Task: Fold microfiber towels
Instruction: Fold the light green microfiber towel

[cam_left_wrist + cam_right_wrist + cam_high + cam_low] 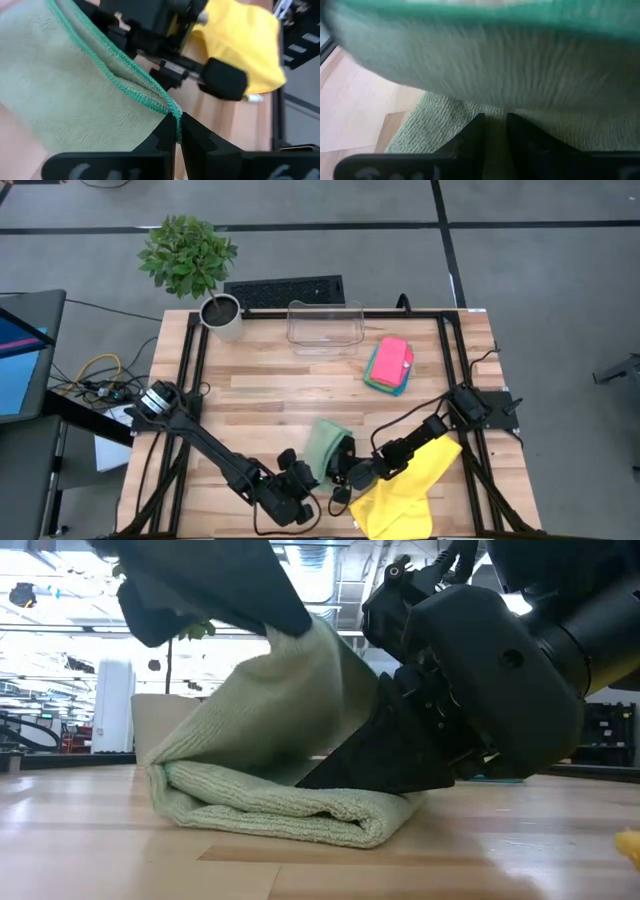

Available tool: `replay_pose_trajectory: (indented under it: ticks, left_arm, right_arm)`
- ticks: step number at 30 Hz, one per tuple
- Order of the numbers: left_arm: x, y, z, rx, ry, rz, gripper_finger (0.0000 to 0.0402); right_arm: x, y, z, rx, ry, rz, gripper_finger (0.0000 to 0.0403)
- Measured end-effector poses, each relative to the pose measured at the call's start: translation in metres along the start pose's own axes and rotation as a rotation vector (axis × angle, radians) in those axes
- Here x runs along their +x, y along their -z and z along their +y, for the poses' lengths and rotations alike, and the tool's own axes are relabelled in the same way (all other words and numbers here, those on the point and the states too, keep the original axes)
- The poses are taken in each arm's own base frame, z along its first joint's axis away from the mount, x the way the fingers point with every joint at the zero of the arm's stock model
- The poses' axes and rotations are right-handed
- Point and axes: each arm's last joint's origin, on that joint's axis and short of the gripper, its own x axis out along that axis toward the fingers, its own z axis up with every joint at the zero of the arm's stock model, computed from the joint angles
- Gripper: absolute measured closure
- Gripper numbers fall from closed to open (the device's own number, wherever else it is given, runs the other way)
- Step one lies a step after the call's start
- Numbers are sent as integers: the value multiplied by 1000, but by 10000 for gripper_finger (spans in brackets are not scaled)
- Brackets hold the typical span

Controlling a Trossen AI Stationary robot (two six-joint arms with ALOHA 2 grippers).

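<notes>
At front-centre of table, sage towel (326,444) half folded. Left gripper (177,131) pinches its green-stitched corner, fingers clamped tight, flap lifted over lower layer. Right gripper (494,131) right beside, fingers narrow on lower fold. Guessing flap drops toward right gripper, so it's kinda in way. Yellow towel (405,490) just beside; pink towel (392,360) stacked well apart, near clear bin (324,326).
</notes>
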Motion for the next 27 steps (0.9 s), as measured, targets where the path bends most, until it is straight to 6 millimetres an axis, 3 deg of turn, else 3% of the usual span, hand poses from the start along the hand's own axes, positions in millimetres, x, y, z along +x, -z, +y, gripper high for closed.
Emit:
replay_pose_trajectory:
  ticks: [7, 11, 16, 21, 27]
  left_arm:
    - [9, 3, 1, -2, 6, 7, 395]
    - [9, 2, 2, 6, -4, 2, 395]
    - [11, -1, 2, 4, -3, -13, 395]
    - [12, -3, 3, 0, -11, -34, 395]
    - [13, -6, 2, -12, -2, -53, 395]
  right_arm:
    - [-2, 1, 3, -10, -7, 9, 296]
    - [-15, -5, 6, -45, -4, 74, 295]
    - [-45, -27, 17, -69, -31, 84, 295]
    - [-71, -33, 30, -111, -41, 100, 295]
    - [-111, -43, 50, -133, 27, -11, 295]
